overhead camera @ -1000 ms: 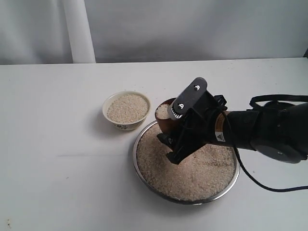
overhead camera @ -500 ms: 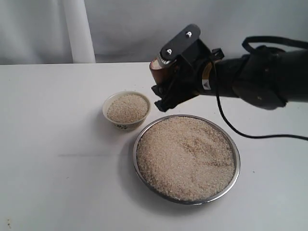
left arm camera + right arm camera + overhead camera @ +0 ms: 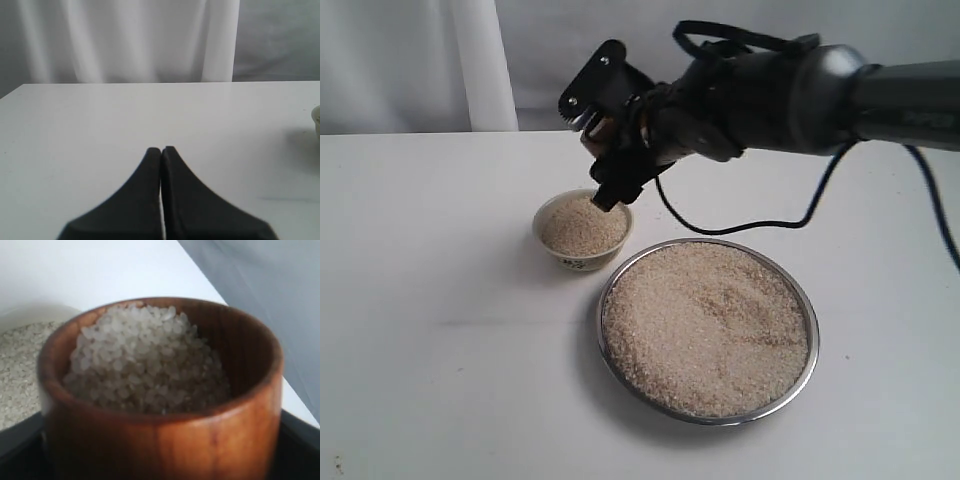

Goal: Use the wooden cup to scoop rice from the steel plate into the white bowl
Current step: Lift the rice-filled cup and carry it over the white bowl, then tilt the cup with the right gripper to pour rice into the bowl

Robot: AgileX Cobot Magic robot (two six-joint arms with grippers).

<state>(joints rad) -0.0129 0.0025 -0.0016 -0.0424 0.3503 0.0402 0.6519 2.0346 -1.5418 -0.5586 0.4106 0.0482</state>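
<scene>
The right arm's jaws pinch the wooden cup (image 3: 165, 440), partly filled with rice (image 3: 145, 360), over the edge of the white bowl (image 3: 570, 262) of rice, beside the full steel plate (image 3: 705, 418) on the table (image 3: 440, 380); the left jaws are pressed together.

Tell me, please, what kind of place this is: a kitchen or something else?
Probably a robot test room, not a kitchen: a plain white table, a pale curtain behind it, and a robot arm holding a wooden cup of rice.
</scene>
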